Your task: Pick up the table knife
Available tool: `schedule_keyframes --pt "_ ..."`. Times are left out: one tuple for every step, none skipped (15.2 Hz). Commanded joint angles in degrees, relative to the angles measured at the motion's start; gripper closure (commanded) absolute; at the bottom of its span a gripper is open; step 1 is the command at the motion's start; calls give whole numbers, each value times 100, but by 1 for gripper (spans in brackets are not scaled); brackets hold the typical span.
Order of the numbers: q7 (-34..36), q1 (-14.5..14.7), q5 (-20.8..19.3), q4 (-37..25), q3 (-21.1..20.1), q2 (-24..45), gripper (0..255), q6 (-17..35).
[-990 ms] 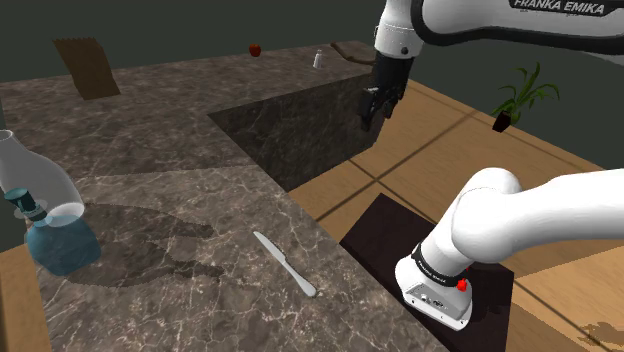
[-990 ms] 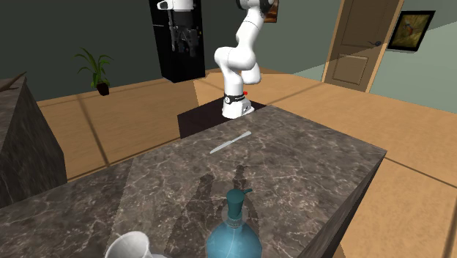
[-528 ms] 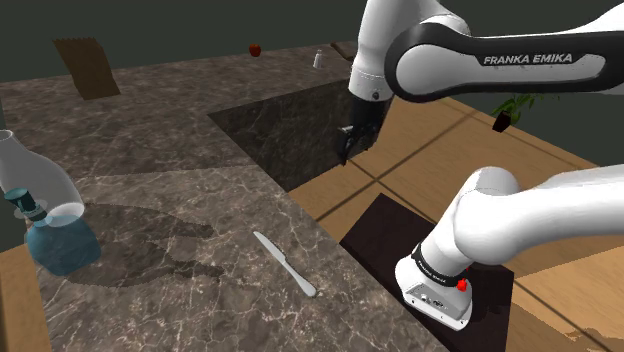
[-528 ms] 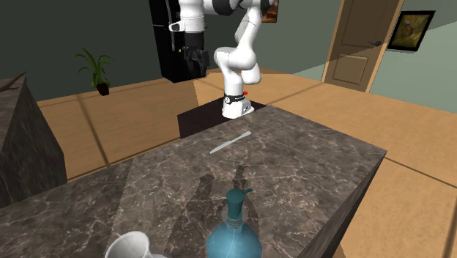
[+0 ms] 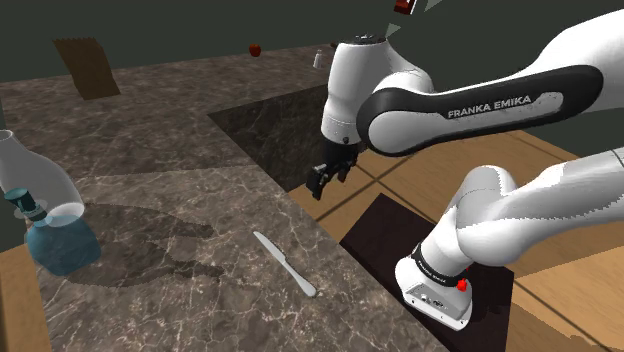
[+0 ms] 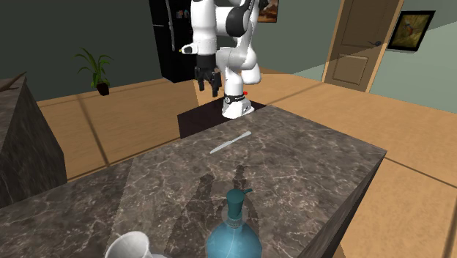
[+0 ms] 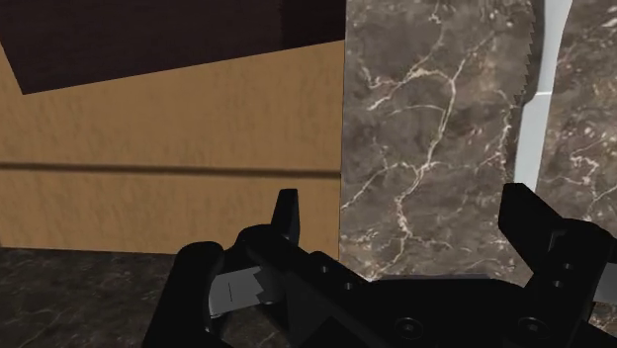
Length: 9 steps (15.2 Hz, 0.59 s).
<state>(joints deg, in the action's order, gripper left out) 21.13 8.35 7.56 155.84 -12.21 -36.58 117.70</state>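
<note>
The knife (image 5: 285,263) is seen lying flat on the table (image 5: 180,190), near its edge and untouched. Apart from it, above that edge, the gripper (image 5: 321,186) is held with fingers spread, empty. Approach, grasp and lift are judged outstanding.

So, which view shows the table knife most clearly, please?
The shoulder view: the table knife lies whole and close on the marbled counter. The second exterior view shows it whole but smaller; the wrist view shows part of it.

Dark brown counter (image 5: 170,270) veined white (marble pattern); pale grey knife (image 5: 284,263); teal bottle (image 5: 62,248); black tool (image 5: 320,186).
</note>
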Motion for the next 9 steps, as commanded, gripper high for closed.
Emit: schedule_keyframes --pt "202 113 149 65 -215 335 0 449" --pt "292 161 208 84 -313 500 0 653" --pt "384 205 260 95 -413 676 0 859" --pt "478 245 305 96 -513 861 0 1066" --pt "574 281 342 88 -614 1055 0 1273" --pt "674 310 369 72 -717 1258 0 1479" --pt "779 333 384 46 -820 1468 0 1685" --pt "889 350 384 12 -924 1686 0 1889" --pt "1008 362 367 -31 -1027 1911 0 2091"
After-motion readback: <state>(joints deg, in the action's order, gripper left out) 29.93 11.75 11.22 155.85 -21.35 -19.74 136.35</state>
